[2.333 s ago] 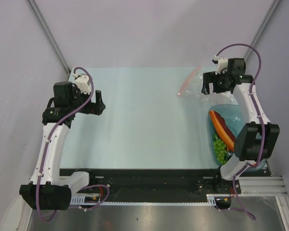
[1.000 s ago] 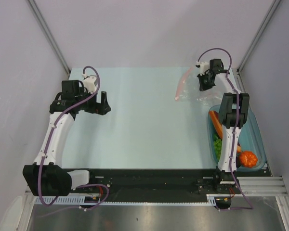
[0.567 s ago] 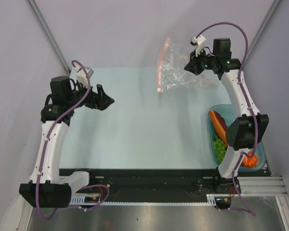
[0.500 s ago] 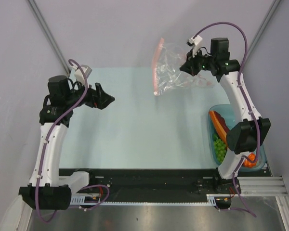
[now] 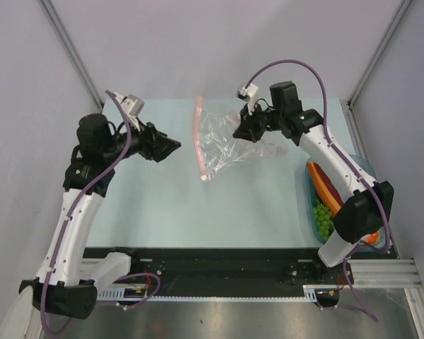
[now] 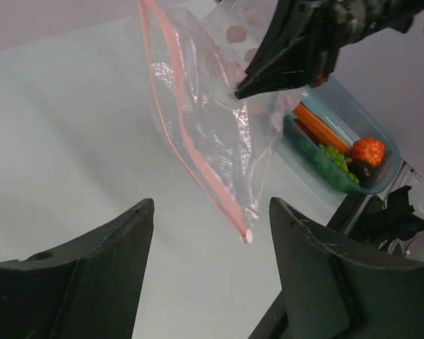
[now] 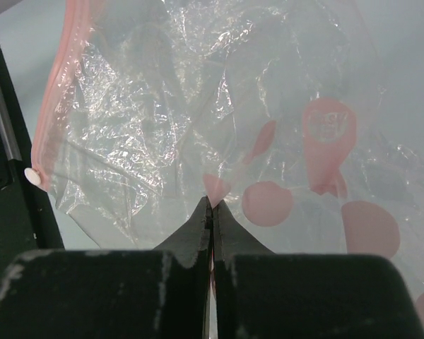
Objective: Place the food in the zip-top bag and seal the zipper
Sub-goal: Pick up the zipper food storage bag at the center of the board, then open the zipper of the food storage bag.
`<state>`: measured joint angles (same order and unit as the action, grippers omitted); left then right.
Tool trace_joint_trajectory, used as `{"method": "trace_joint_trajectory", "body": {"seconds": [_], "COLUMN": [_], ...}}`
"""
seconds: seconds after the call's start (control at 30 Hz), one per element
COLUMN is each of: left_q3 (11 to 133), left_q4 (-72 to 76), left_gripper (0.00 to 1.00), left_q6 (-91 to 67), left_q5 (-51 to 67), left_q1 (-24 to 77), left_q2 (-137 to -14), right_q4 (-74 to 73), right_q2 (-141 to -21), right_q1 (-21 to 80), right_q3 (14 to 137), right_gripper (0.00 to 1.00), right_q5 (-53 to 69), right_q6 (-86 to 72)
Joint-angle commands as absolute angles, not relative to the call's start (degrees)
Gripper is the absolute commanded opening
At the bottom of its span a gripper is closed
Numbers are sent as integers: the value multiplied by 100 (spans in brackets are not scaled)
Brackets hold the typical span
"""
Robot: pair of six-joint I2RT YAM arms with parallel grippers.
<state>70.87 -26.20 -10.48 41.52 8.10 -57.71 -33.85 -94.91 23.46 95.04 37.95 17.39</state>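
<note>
Near centre, the right tool has carried the zip-top bag leftward.

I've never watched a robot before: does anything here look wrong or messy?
Nothing spilled. Only oddity: the right claw pinches the clear bag by its crumpled body, so it dangles askew; the food sits in the bowl.

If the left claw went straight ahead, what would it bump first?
Most likely the zip-top bag, near its pink zipper, hanging from the right claw. Depth from the left claw is hard to judge.
</note>
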Motion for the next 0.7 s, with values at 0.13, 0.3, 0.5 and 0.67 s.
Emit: {"method": "trace_joint_trajectory", "body": {"seconds": [0.13,0.3,0.5,0.67], "left_q3": [6741,6540,6241,5819], "left_q4": [-2540,-2531,-2233,-1389], "left_gripper": [65,59,60,64], "left_q6": [-958,-993,-1195,-1828], "left_q5": [3428,3419,4128,4368], "left_q1": [1107,1116,1107,1116], "left_q2": [-6108,-6205,-5986,-5590], "right_q4": [-3102,-3103,-3146,-3138], "right_q2": [-8860,-8824,-8824,-8842], "right_q1": [2821,2856,2892,2909], "right_q3": [9360,9369,9343,9290], "right_gripper": [0,0,0,0], "right_q5": [3674,3805,3701,3647], "right_q6": [1661,1644,1758,1828]}}
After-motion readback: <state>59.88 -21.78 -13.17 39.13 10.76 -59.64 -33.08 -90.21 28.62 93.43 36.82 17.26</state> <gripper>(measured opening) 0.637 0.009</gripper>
